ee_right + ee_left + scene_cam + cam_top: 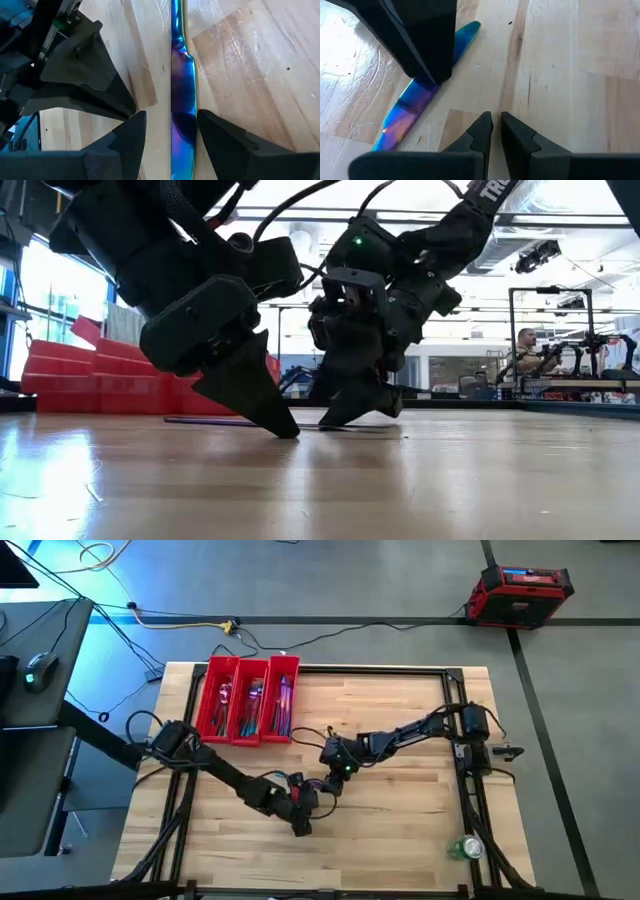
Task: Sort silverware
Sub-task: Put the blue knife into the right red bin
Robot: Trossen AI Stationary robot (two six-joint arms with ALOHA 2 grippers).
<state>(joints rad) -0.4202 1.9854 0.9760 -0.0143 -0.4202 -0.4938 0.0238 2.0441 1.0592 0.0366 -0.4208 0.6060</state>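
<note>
One knife between right gripper fingers.

Grey floor surrounds the wooden table; a red case sits upper right, a dark desk at left. Bright windows, possibly, glow behind.

My left arm: reaches in from the table's left edge toward the middle
My left gripper: tips down at the tabletop; fingers nearly together, nothing between them
My right arm: stretches from the right edge to the centre
My right gripper: lowered; fingers spread apart
</note>
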